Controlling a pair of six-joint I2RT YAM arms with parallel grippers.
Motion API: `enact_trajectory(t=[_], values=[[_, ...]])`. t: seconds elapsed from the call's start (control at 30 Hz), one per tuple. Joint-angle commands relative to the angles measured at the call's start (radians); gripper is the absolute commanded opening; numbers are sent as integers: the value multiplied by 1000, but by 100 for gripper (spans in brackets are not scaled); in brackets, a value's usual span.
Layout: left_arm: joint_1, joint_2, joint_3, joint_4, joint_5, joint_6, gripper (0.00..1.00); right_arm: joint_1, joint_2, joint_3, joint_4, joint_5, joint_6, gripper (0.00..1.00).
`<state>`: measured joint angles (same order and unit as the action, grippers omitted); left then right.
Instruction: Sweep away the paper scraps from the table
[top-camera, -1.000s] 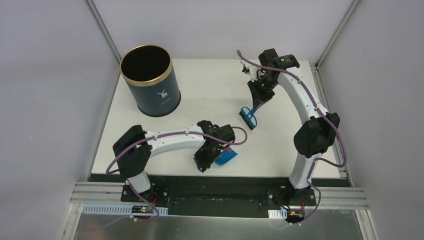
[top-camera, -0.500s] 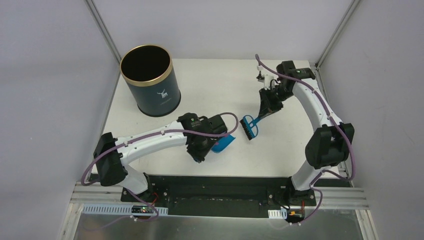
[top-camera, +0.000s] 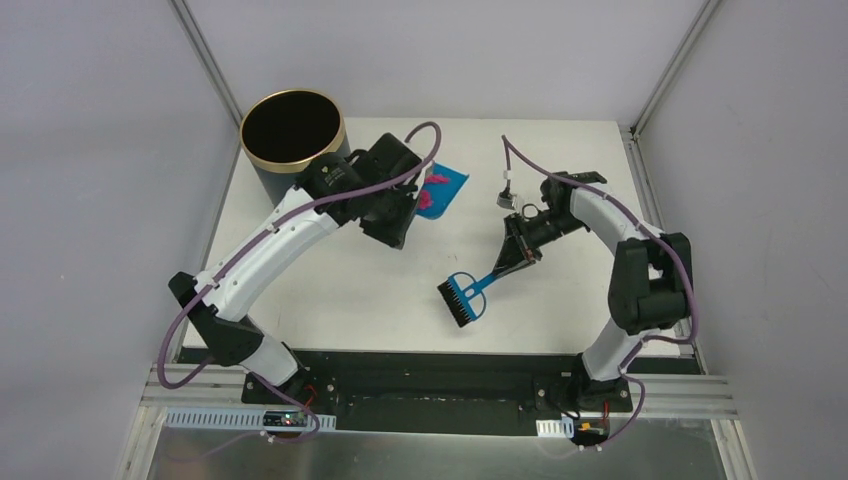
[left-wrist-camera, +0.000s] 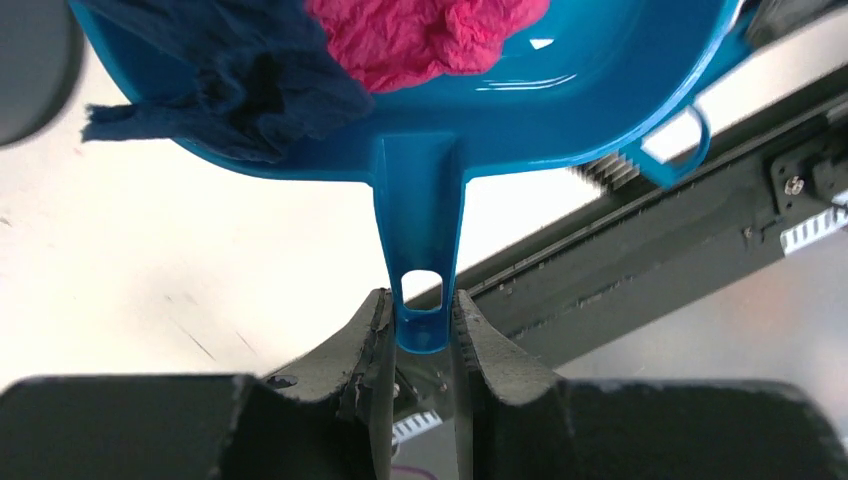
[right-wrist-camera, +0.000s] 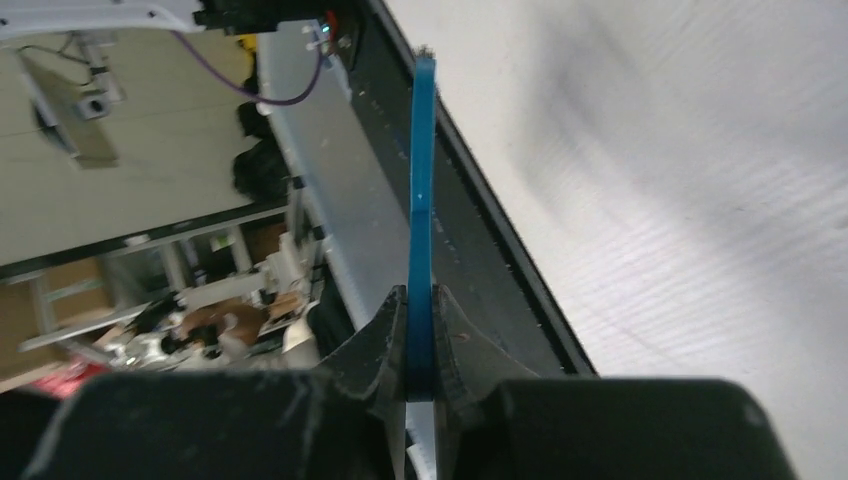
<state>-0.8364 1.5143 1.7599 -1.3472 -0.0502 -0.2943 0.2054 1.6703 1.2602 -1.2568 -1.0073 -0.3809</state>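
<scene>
Paper scraps (left-wrist-camera: 420, 35): pink and dark-blue crumples inside the dustpan (left-wrist-camera: 600, 90), held just right of the bin (top-camera: 293, 130).
Handling: likely light, soft, easily spilled; best carried by pan, not pinched.
Left gripper (left-wrist-camera: 421, 308): jaws clamped on dustpan handle.
Right gripper (right-wrist-camera: 420, 300): jaws clamped on hand brush (top-camera: 463, 298) handle, over the table (top-camera: 560, 300).
</scene>
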Motion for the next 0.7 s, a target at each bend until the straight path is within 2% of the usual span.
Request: enact_trajectory(t=[0.0, 0.13, 0.3, 0.5, 0.67], values=[[66, 52, 158, -57, 23, 80, 0, 2, 125, 5, -175, -226, -298, 0], [121, 92, 257, -63, 59, 107, 0, -4, 247, 33, -357, -281, -486, 0], [181, 135, 334, -58, 103, 122, 0, -15, 297, 39, -384, -302, -510, 0], [276, 168, 420, -40, 135, 107, 0, -37, 275, 19, -281, -297, -398, 0], [396, 172, 438, 26, 235, 67, 0, -49, 162, -61, -15, -223, -139, 0]])
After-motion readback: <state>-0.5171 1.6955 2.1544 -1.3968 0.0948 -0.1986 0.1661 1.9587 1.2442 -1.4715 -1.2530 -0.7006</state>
